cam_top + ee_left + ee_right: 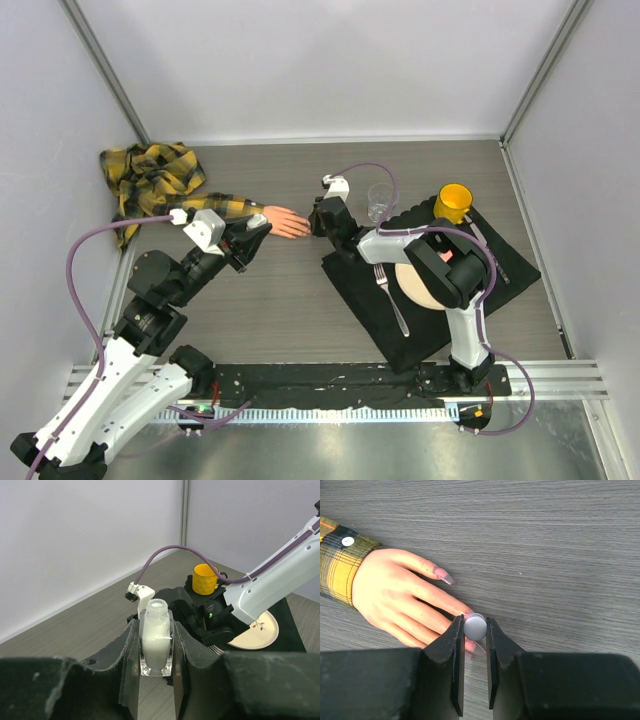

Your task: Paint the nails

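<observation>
Tabletop of grey wood (280,305) fills the middle of the top view. A yellow-and-black plaid sleeve (150,178) lies at its upper left. A peach-pink fake hand (288,222) sticks out of it, flat, so its tiny nails (443,575) face up for painting. The left gripper (156,645) is clamped on a small clear bottle of white polish (156,630). The bottle stands upright with its neck open, likely so nothing spills. The right gripper (474,625) pinches a little round grey cap (475,628) right over the fingertips, probably to brush a nail.

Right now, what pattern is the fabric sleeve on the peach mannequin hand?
Yellow-and-black plaid sleeve, clearest in the right wrist view.
</observation>
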### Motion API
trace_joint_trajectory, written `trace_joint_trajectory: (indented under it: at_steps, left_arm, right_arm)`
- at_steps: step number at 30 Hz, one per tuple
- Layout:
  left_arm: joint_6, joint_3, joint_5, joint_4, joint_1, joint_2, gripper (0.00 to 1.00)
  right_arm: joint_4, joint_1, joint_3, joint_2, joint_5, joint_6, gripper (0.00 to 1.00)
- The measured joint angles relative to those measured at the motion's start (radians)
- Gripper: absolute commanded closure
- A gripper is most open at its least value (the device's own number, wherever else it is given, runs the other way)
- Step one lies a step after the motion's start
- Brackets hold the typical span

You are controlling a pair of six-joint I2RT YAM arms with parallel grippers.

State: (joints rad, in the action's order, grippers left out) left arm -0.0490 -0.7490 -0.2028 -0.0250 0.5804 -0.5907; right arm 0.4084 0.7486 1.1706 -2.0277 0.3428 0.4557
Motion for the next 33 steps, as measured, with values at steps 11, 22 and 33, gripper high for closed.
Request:
trace_joint_trajectory:
  at_steps: [11,22,33]
  left_arm:
    - [0.000,0.000,0.000,0.000,0.000,0.000,1.00]
    - [0.000,0.000,0.000,0.000,0.000,0.000,1.00]
    - [0.000,0.000,0.000,0.000,0.000,0.000,1.00]
  right_arm:
    - [-0.013,-0.003,0.000,0.000,0.001,0.000,1.00]
    - [-0.015,-0.007,0.000,0.000,0.005,0.001,1.00]
    - [-0.021,-0.009,0.000,0.000,0.007,0.001,0.99]
